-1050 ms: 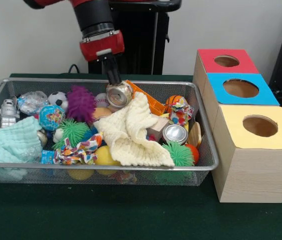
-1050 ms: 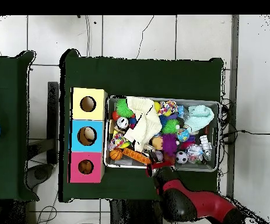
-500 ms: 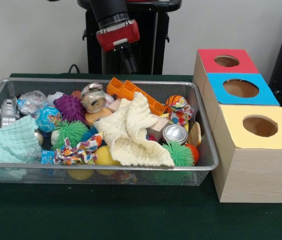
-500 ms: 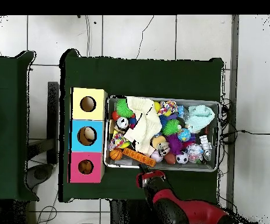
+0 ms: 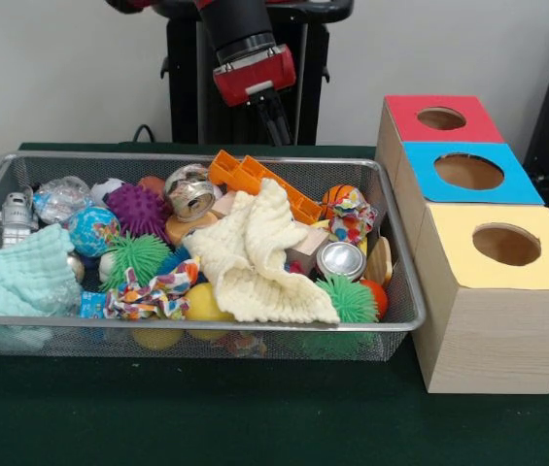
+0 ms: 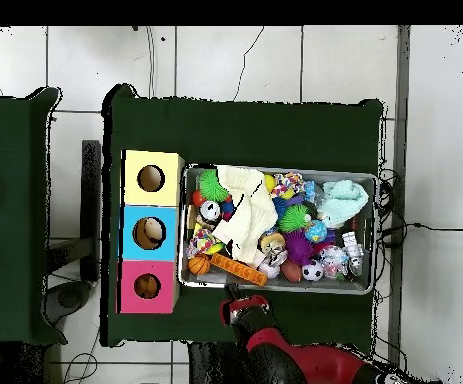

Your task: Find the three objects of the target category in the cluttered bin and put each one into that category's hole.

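One green-clothed table (image 5: 255, 427) under my bin (image 5: 2, 175); silver can (image 5: 190, 191) lies sideways, gripper (image 5: 276, 124) together, empty.

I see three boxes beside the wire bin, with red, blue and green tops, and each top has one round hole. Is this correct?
Not quite. The third box has a yellow top, not green; the front view shows it clearly. The rest holds: the red-topped box and blue-topped box stand beside the wire bin, each top with one round hole.

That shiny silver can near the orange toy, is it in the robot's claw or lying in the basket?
Lying in the basket. The silver can rests on its side among the toys, while the gripper hangs above the basket's back rim, holding nothing.
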Motion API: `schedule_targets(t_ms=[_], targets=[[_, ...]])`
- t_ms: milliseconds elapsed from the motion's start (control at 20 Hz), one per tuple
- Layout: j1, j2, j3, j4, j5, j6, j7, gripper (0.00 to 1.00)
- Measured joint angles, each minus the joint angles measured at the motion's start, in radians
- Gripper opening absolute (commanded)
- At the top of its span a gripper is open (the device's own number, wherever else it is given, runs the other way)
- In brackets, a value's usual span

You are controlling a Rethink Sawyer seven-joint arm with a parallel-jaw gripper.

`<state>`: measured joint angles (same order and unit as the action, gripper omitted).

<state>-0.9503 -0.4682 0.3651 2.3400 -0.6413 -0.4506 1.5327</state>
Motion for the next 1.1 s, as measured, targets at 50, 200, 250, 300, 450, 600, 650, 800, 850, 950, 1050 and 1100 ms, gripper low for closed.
schedule_targets(t_ms=[50,200,250,300,450,600,650,800,850,950,1050,1100], targets=[[0.008,0.01,-0.006,0.0,0.003,-0.012,0.0,0.0],[0.043,0.04,-0.03,0.0,0.024,-0.05,0.0,0.0],[0.056,0.045,-0.036,0.0,0.035,-0.059,0.0,0.0],[0.085,0.052,-0.048,0.0,0.064,-0.073,0.0,0.0],[0.129,0.051,-0.059,0.0,0.115,-0.078,0.0,0.0],[0.161,0.042,-0.06,0.0,0.167,-0.079,0.0,0.0],[0.164,0.041,-0.06,0.0,0.173,-0.079,0.0,0.0],[0.167,0.038,-0.061,0.0,0.198,-0.079,0.0,0.0],[0.167,0.037,-0.061,0.0,0.204,-0.079,0.0,0.0],[0.172,0.037,-0.063,-0.001,0.221,-0.079,0.0,0.0],[0.177,0.037,-0.066,-0.001,0.232,-0.079,0.0,0.0],[0.181,0.037,-0.067,-0.002,0.239,-0.079,0.0,0.0]])
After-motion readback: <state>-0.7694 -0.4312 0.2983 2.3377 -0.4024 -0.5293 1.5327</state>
